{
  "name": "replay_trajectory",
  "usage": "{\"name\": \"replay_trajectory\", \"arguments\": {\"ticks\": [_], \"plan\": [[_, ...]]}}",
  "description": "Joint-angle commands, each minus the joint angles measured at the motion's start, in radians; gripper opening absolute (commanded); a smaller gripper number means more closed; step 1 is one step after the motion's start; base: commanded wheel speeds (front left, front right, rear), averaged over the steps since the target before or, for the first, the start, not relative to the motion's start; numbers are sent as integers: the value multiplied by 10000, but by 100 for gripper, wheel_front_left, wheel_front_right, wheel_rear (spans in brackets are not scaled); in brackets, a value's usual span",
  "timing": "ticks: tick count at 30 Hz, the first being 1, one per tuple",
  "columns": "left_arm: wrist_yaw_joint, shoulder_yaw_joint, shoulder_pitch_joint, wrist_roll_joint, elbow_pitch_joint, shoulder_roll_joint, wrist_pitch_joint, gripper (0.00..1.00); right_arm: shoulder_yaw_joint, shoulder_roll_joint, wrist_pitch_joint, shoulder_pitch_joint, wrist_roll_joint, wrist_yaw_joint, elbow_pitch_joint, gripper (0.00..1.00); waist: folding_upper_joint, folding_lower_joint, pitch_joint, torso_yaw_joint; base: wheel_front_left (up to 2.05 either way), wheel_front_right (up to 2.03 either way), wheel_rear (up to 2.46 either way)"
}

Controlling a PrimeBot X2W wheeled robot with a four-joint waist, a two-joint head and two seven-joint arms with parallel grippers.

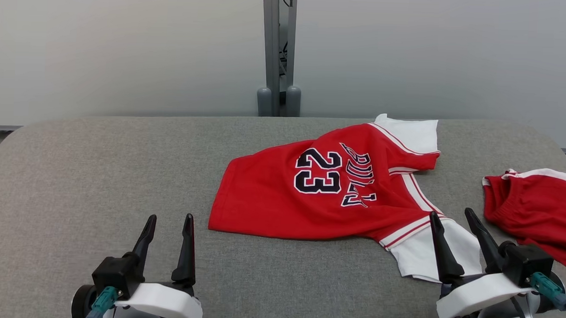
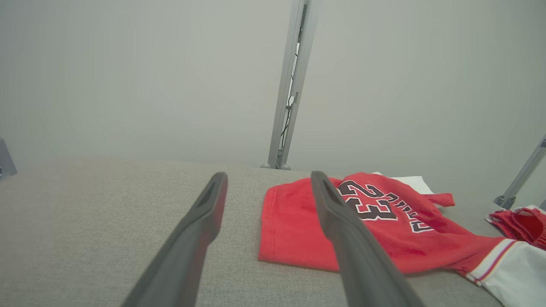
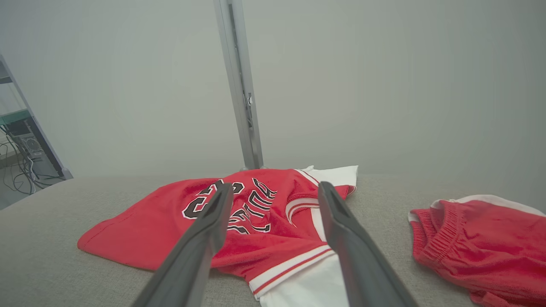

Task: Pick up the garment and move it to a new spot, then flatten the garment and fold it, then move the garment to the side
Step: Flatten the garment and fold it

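Garment, 1: red jersey [image 1: 310,197], rumpled, right of centre on grey table [image 1: 99,162]; table's left half bare to its edge.
Red shorts [image 1: 540,210], 1: at table's right edge.
Grippers, 2: left gripper [image 1: 170,217] and right gripper [image 1: 451,213], low at table's near edge, fingers spread, empty, pointing toward far edge.

- The red shorts [image 1: 540,210] run off the right edge of my head view, so their far side is lost to me; the bottom corner of my right wrist view crops them too.
- On the jersey [image 1: 310,197], the near white sleeve [image 1: 418,255] lies partly behind the fingers of my right gripper [image 1: 451,213].
- The lettering [image 1: 357,175] beside the 23 is rumpled (I cannot read the word).
- In my left wrist view, one finger of my left gripper [image 2: 269,175] covers a strip of the jersey.
- The cables [image 3: 17,170] at my right wrist view's left edge are too small and blurred to make out.
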Motion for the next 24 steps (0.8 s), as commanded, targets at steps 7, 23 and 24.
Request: {"name": "replay_trajectory", "arguments": {"ticks": [7, 23, 24], "plan": [[362, -91, -722, -468, 1896, 37, -37, 100, 271, -48, -178, -138, 438, 3, -159, 100, -1, 0, 582, -569, 0, 0, 0], [246, -369, -4127, -1674, 7073, 38, 807, 100, 757, -90, -484, -686, 653, 3, -139, 100, -1, 0, 1644, -1188, 0, 0, 0], [237, -376, -4252, -1746, 7290, 41, 811, 100, 767, -95, -502, -696, 659, 3, -127, 100, -1, 0, 1659, -1209, 0, 0, 0]]}}
